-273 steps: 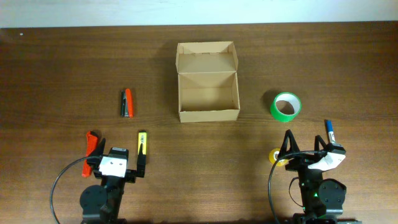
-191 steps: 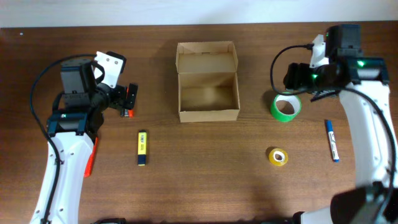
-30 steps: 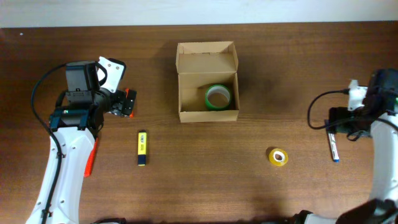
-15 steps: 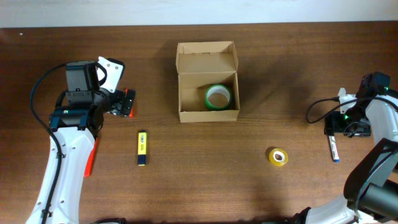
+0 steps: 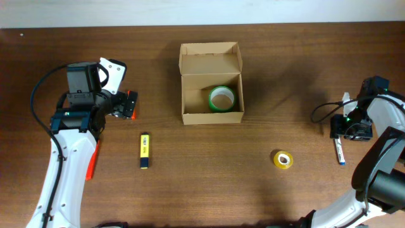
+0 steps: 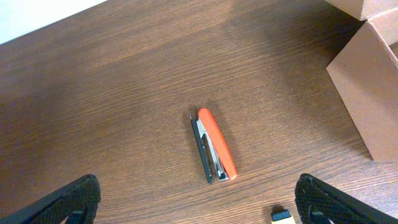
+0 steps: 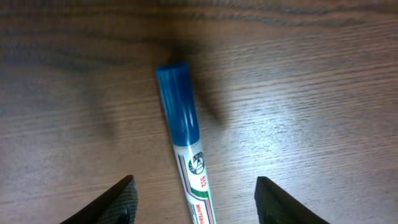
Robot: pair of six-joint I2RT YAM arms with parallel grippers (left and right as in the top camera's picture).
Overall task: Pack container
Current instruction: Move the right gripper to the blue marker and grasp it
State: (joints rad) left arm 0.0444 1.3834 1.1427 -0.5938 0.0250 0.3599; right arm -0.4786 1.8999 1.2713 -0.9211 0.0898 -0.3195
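Observation:
The tan cardboard container (image 5: 211,95) stands open at the table's middle back, flap lid up; its corner shows in the left wrist view (image 6: 372,93). A green tape roll (image 5: 221,98) lies inside it. My left gripper (image 6: 198,202) is open above an orange stapler (image 6: 214,146), also seen from overhead (image 5: 130,105). My right gripper (image 7: 196,202) is open low over a blue-capped whiteboard marker (image 7: 183,143), one finger on each side of it; the marker shows at the right edge from overhead (image 5: 340,151).
A yellow highlighter (image 5: 144,151) lies left of centre near the front; its tip shows in the left wrist view (image 6: 283,216). A yellow tape roll (image 5: 283,159) lies front right. An orange tool (image 5: 92,161) lies under the left arm.
The green tape roll went from the table into the container. My right arm left the box, moved right and has come down over the marker. The left arm has moved back over the stapler.

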